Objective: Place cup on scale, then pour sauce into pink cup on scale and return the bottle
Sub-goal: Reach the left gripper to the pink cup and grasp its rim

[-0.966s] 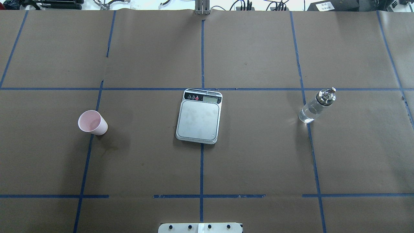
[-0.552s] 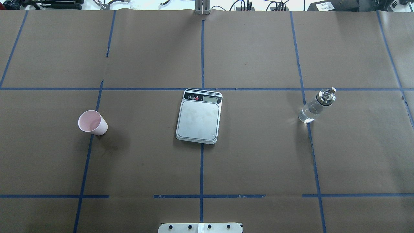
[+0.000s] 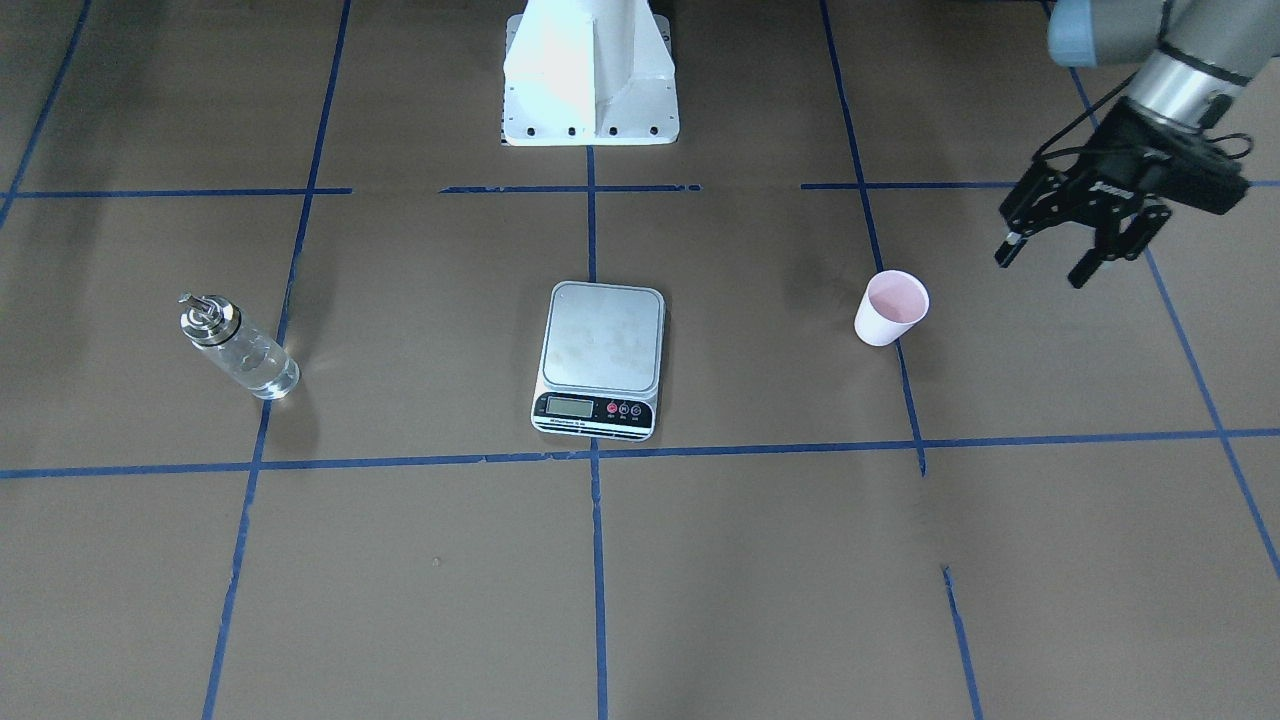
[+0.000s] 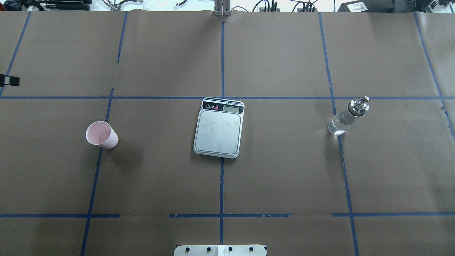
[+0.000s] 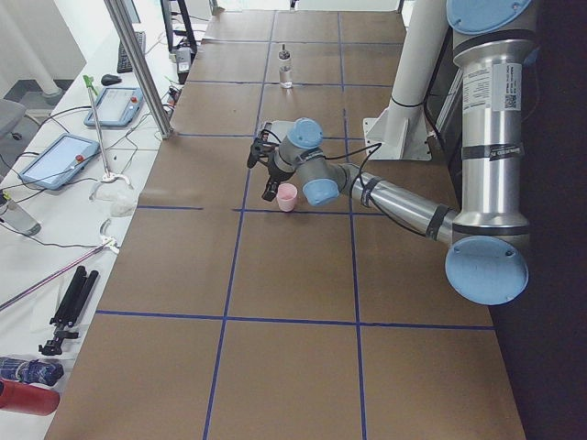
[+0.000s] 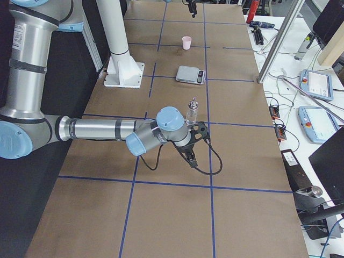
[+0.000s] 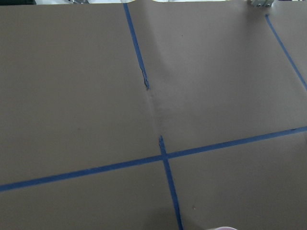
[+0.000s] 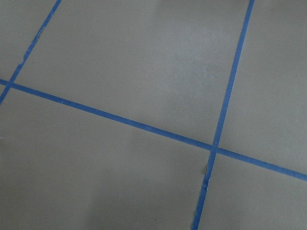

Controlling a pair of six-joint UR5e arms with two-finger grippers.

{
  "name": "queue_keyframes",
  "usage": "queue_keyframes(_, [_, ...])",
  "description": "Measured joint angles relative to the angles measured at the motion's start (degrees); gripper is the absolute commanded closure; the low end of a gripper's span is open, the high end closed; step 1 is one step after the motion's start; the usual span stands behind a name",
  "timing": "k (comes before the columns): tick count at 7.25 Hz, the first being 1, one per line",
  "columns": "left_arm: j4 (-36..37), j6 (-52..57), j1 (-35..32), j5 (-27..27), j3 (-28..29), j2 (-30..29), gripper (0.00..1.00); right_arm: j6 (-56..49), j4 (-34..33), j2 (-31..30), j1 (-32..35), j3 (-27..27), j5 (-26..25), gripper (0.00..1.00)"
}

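The pale pink cup point(image 3: 890, 308) point(image 4: 101, 134) stands upright on the brown paper, apart from the scale point(image 3: 603, 355) point(image 4: 219, 129), whose steel platform is bare. My left gripper point(image 3: 1040, 271) hangs open and empty above the table, outward of the cup; only one black finger point(image 4: 9, 80) shows at the overhead view's left edge. The glass bottle point(image 3: 235, 348) point(image 4: 346, 117) with clear sauce stands on the opposite side. My right gripper point(image 6: 196, 149) shows only in the exterior right view, close to the bottle point(image 6: 191, 110); it is open and empty.
Blue tape lines divide the brown paper into squares. The white robot base point(image 3: 590, 70) sits at the table's robot-side edge. A side bench with tablets point(image 5: 55, 160) and a metal post point(image 5: 138, 64) borders the far edge.
A black finger of the left gripper has come into the overhead view at its left edge. Cup, scale and bottle have not moved.
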Motion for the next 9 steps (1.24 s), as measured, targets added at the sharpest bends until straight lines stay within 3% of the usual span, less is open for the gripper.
queue_keyframes(1, [0.16,-4.61,5.67,4.99,0.25,0.1,0.37,0.0,0.0,-0.23,0.0,0.05,0.0,0.0])
queue_keyframes(3, [0.3,-8.36,10.54,9.47,1.76,0.33,0.37,0.05,0.04,-0.49,0.0,0.21,0.0,0.0])
queue_keyframes(6, [0.37,-8.96,11.7,11.26,3.21,0.6,0.42,0.05,0.03,-0.66,0.06,0.26,0.0,0.0])
queue_keyframes(9, [0.43,-9.04,12.36,11.42,3.42,0.26,0.57,0.06,0.02,-1.16,0.08,0.28,0.0,0.0])
